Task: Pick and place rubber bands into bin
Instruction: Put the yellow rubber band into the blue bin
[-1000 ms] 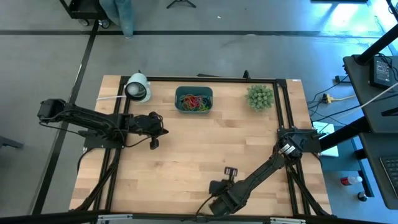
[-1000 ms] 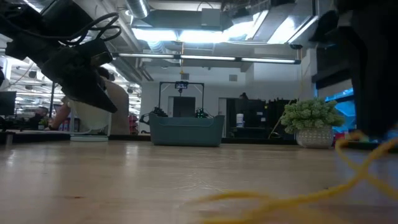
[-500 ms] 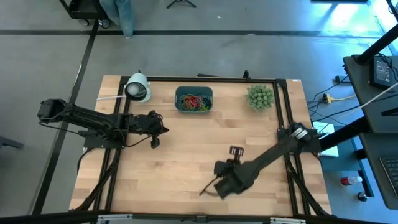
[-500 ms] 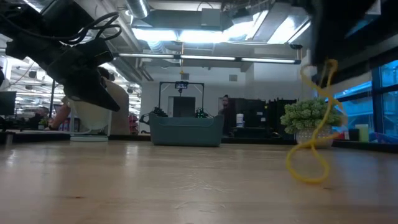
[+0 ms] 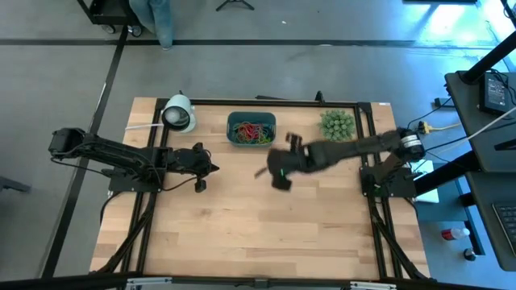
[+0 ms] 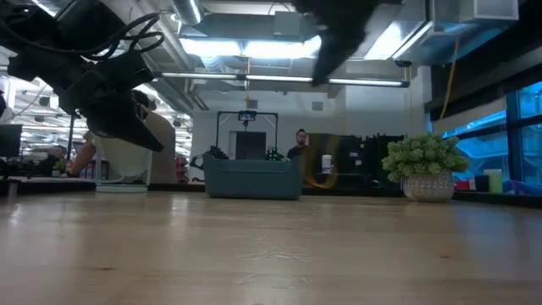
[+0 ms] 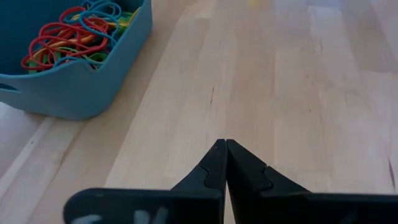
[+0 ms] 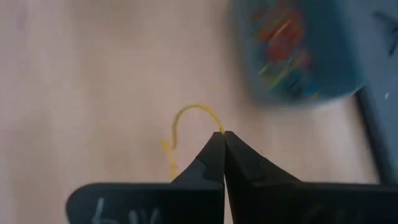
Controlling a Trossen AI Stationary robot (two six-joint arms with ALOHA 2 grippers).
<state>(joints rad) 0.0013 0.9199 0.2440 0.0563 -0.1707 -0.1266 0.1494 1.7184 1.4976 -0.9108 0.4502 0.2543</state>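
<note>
My right gripper (image 5: 266, 171) is in the air near the table's middle, just short of the teal bin (image 5: 251, 130), and shut on a yellow rubber band (image 8: 186, 124). In the low view the band (image 6: 326, 169) dangles blurred just to the right of the bin (image 6: 252, 178). The bin stands near the far edge and holds a heap of red, green, yellow and blue rubber bands (image 7: 74, 37). My left gripper (image 5: 211, 169) waits shut (image 7: 224, 144) to the left of the bin, above the wood. My right gripper pinches the yellow rubber band at the top of its loop (image 8: 214, 124), right at the fingertips (image 8: 217, 146). The band is lifted clear of the table and hangs slack and curled below the fingers.
A white cylinder (image 5: 179, 113) lies at the far left corner. A spiky green ball plant (image 5: 336, 125) stands to the right of the bin. Bare wood (image 5: 242, 234) fills the table's near half. A person (image 6: 301, 140) stands far back in the room.
My right gripper has swung quickly from the table's near edge up and toward the far edge, to a spot close to the bin. The yellow rubber band went with it: it lay on the wood, was lifted clear, and now hangs in the air.
</note>
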